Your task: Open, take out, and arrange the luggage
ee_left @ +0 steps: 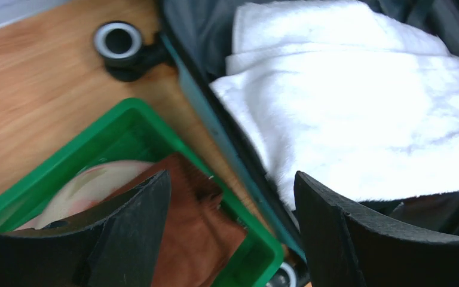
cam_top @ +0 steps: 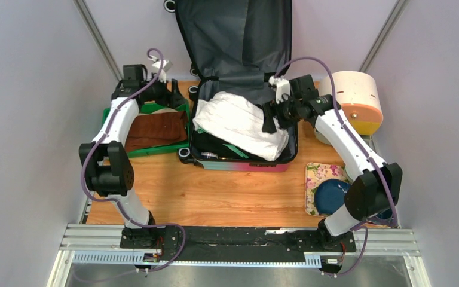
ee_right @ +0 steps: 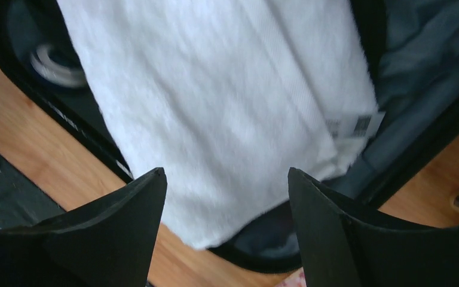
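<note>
The luggage (cam_top: 245,164) lies open in the middle of the table, its grey-lined lid (cam_top: 233,36) standing up at the back. A folded white towel (cam_top: 239,122) lies across the lower half, over darker items. My left gripper (cam_top: 176,95) hangs open above the gap between the luggage's left rim (ee_left: 215,125) and the green tray. In its wrist view the left gripper (ee_left: 233,176) holds nothing. My right gripper (cam_top: 271,121) is open over the towel's right end. The right wrist view has the right gripper (ee_right: 225,172) empty above the towel (ee_right: 227,101).
A green tray (cam_top: 112,113) left of the luggage holds a brown cloth (cam_top: 155,128) over a pale item (ee_left: 89,185). A cream-and-orange round container (cam_top: 358,101) stands at the right. A floral tray (cam_top: 314,176) with a blue plate (cam_top: 330,196) sits front right.
</note>
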Robot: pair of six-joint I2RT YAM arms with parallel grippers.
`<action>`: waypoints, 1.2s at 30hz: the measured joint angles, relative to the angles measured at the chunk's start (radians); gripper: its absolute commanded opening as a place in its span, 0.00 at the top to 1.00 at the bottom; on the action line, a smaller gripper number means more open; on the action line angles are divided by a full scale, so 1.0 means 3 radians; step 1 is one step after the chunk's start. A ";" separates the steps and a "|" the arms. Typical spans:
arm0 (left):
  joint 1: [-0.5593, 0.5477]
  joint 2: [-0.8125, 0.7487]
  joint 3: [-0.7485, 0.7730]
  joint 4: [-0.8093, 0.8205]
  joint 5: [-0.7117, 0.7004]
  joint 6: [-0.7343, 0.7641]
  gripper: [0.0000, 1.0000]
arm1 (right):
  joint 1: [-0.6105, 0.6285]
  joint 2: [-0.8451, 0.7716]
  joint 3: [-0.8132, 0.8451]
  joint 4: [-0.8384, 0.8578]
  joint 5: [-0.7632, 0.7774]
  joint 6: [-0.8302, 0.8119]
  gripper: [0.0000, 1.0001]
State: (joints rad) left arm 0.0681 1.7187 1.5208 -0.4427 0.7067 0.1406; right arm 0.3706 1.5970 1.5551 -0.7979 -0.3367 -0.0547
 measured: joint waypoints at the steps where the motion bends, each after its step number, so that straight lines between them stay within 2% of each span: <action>1: -0.0084 0.0062 0.0023 -0.0019 0.0005 -0.0003 0.18 | -0.0032 -0.0076 -0.0123 -0.0113 -0.0010 -0.0118 0.22; 5: -0.0404 0.0290 0.0048 -0.0042 0.0027 -0.0041 0.20 | -0.0006 -0.0231 -0.0478 -0.0472 -0.0074 -0.0529 0.22; 11: -0.0707 0.0423 0.0050 -0.0182 0.0038 -0.0046 0.22 | 0.0088 -0.0238 -0.0542 -0.0684 -0.0154 -0.0851 0.24; 24: -0.0720 0.0423 0.0067 -0.0291 0.0036 -0.0052 0.24 | 0.0598 -0.0371 -0.0720 -0.0514 0.0296 -0.1308 0.32; 27: -0.0720 0.0420 0.0069 -0.0362 0.0045 -0.0005 0.25 | 0.0601 -0.0237 -0.0718 -0.0483 0.0463 -0.1394 0.45; 30: -0.0720 0.0409 0.0069 -0.0423 0.0072 0.0048 0.26 | 0.0601 -0.0094 -0.0720 -0.0482 0.0610 -0.1508 0.64; 31: -0.0718 0.0409 0.0079 -0.0448 0.0085 0.0074 0.27 | 0.0601 -0.0070 -0.0721 -0.0483 0.0646 -0.1558 0.89; 32: -0.0716 0.0409 0.0092 -0.0477 0.0098 0.0097 0.28 | 0.0599 -0.0067 -0.0721 -0.0484 0.0678 -0.1598 1.00; 36: -0.0679 0.0409 0.0206 -0.0601 0.0177 0.0216 0.29 | 0.0576 -0.0075 -0.0699 -0.0496 0.0754 -0.1745 1.00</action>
State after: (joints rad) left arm -0.1356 1.8416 1.5826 -0.6231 0.7597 0.2054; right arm 0.5434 1.5745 1.3453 -0.9466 -0.1104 -0.5781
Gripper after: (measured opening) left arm 0.714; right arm 0.036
